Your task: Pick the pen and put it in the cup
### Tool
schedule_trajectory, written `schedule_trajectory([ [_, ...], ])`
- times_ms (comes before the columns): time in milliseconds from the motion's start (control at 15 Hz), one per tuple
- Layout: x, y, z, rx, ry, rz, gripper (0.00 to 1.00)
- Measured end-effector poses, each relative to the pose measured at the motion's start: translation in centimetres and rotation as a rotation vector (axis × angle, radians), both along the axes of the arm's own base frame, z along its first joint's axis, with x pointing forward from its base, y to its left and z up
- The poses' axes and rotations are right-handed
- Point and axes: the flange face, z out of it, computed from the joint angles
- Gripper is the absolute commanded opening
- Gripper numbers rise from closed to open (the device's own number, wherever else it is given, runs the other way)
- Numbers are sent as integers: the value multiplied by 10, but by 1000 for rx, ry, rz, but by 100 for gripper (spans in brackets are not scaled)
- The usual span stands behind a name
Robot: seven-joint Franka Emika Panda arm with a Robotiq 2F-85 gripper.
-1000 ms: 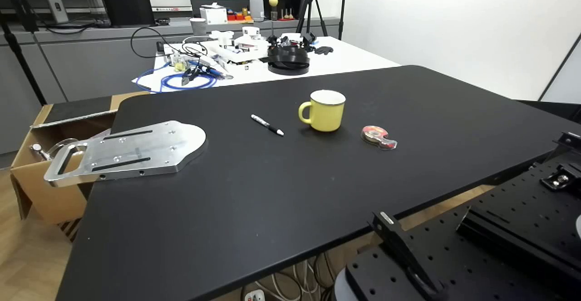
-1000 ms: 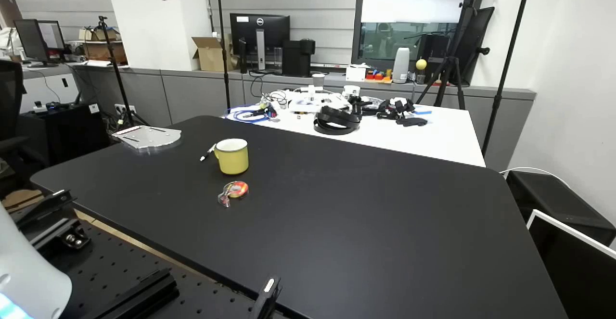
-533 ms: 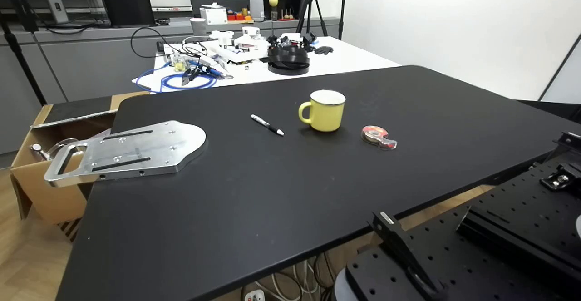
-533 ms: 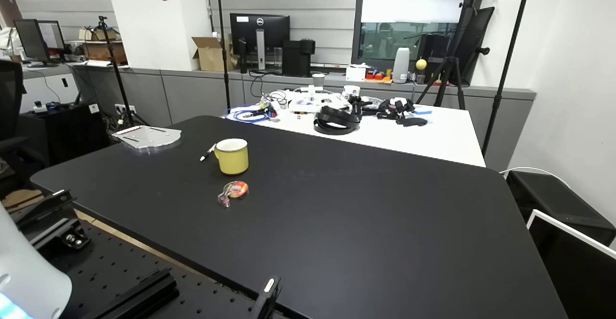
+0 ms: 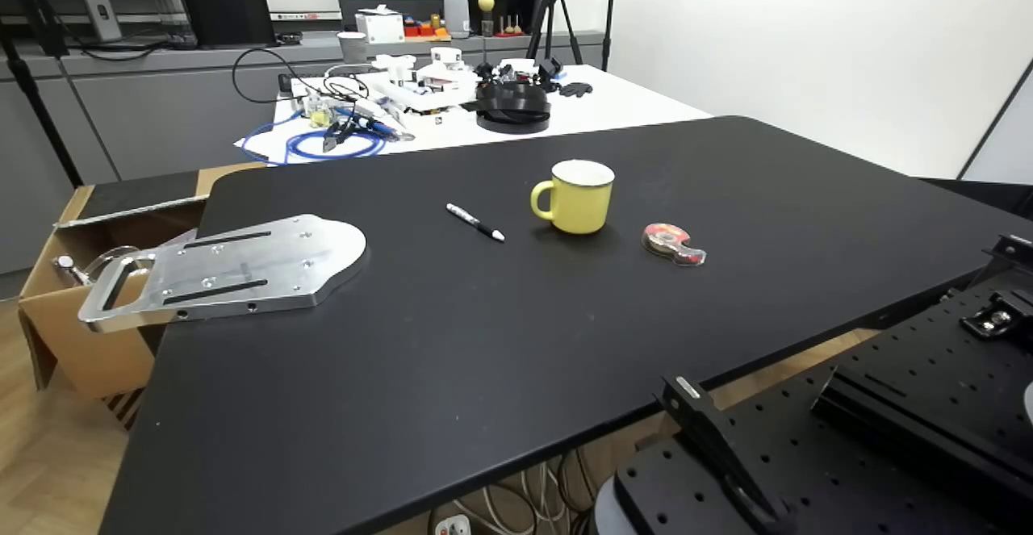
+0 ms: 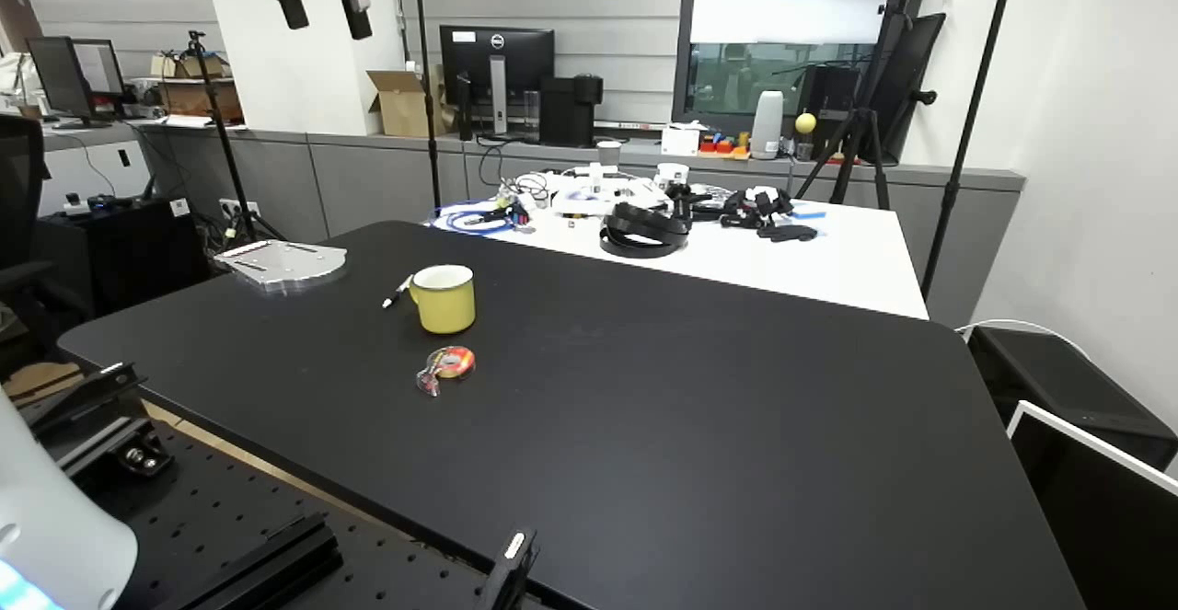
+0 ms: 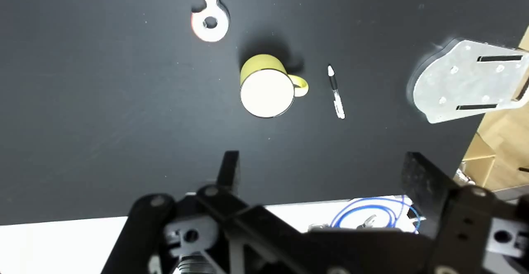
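A slim pen with a black grip and a whitish barrel lies flat on the matt black desk, on the handle side of the squat yellow mug with a pale inside, near it but not touching. Our two black fingers stand wide apart with nothing held, and in an exterior view the gripper hangs well above the desk. The coming move, we judge, turns on this: in the wrist view the pen lies upward of the fingers, and side to side it falls between them, close to midway. Its long axis runs nearly square to the line joining them, with a slight lean, so we likely need little turning before pinching across the barrel. Its white tapered end points away from the fingers in that view; in an exterior view it points toward the perforated black plate beyond the desk's edge.
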Motion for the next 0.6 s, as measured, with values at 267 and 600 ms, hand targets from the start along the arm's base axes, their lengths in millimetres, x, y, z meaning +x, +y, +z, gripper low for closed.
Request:
schedule_trajectory([
  [267,49,18,-17,-27,-31,57,100],
  [600,116,67,-56,-26,-12,142,100],
])
